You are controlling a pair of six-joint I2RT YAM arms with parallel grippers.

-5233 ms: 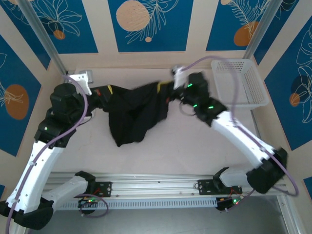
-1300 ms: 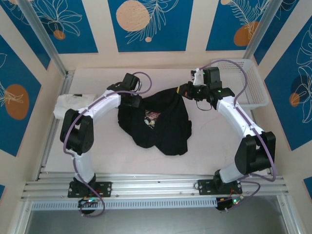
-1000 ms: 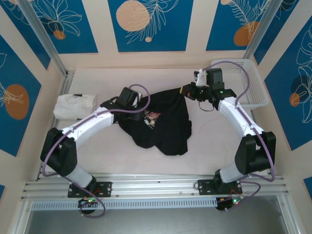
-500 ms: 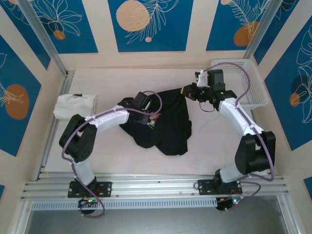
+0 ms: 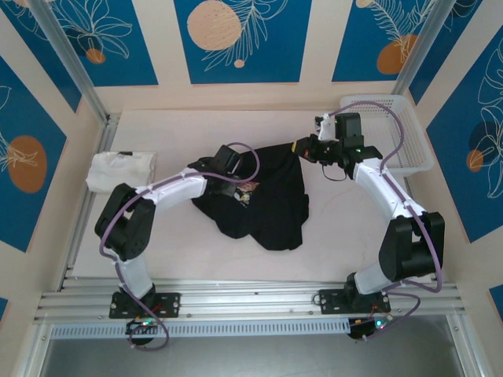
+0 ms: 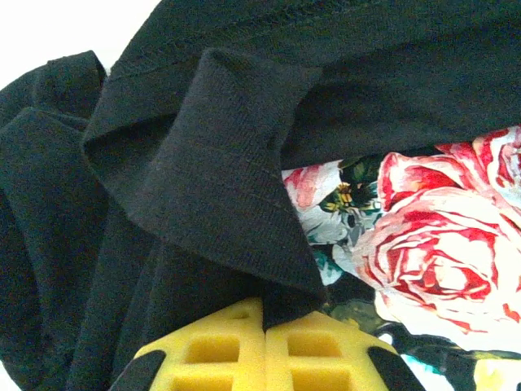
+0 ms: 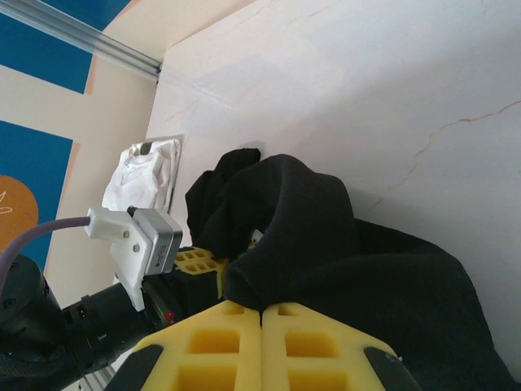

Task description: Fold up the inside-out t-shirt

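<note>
Farthest left, well out from the left claw [image 5: 234, 176], a white folded garment [image 5: 118, 169] sits on the desk [image 5: 181, 251] and has no part in this. The left claw is pressed together on a thin fold of the inside-out t-shirt [image 5: 267, 206]. In the left wrist view its yellow pads meet at the left claw [image 6: 264, 314] with black cloth caught between them, and the rose print [image 6: 431, 244] lies just to the right of the pinch, facing up.

From that claw the shirt spreads rightward and toward the arm bases as a rumpled black heap. Its far edge runs as a fairly straight line across to the right claw [image 5: 302, 148]. That line is the shirt's long axis for now, and only the right claw sits on it, at one end. The left claw is deeper in the bulk and nearer the print, while the right one holds an outer corner.

The right claw is likewise closed on cloth. In the right wrist view a black hem rises out of the right claw [image 7: 262, 308], and the rest of the shirt [image 7: 342, 261] drapes away above and to its right. To the right of this claw, a white basket [image 5: 393, 133] stands apart from the cloth.

What the coming move probably turns on is that the garment hangs to the near side of both pinch points. Drawing the claws apart should flatten it, though the bunched left part may drag.
</note>
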